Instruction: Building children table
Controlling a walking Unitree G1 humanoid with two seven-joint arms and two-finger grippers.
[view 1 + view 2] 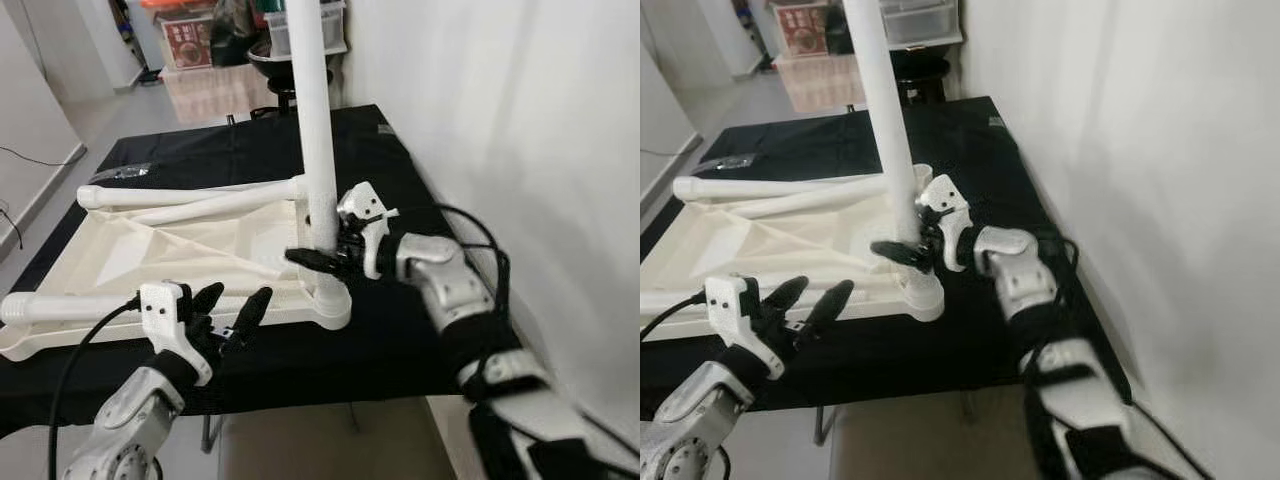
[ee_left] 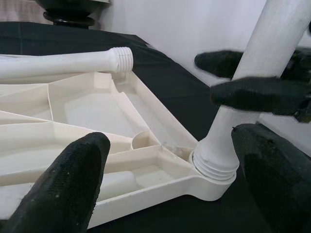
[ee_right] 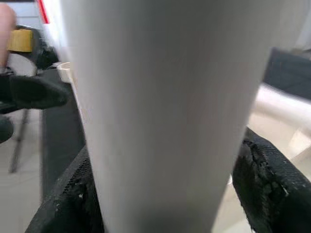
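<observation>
Left eye view: a cream plastic tabletop (image 1: 150, 255) is lying upside down on a table covered with a black cloth (image 1: 380, 340), its ribbed underside facing up. One white table leg (image 1: 315, 130) is standing upright in the socket at the tabletop's near right corner, close to the cloth's front edge. The right gripper (image 1: 322, 258) is reaching in from the right, its two black fingers open around the upright leg low down, just above the socket. In the right wrist view the leg is sitting between those fingers (image 3: 262, 179), not touching both. The left gripper (image 1: 228, 312) is hovering at the front edge of the tabletop, left of the standing leg, its fingers spread apart and gripping nothing. Another white leg (image 1: 190, 192) is lying flat along the tabletop's far edge, and in the left wrist view its threaded end (image 2: 121, 58) is showing. A further white leg (image 1: 60, 305) is lying along the near left edge. A white wall (image 1: 520, 130) is running along the table's right side.
</observation>
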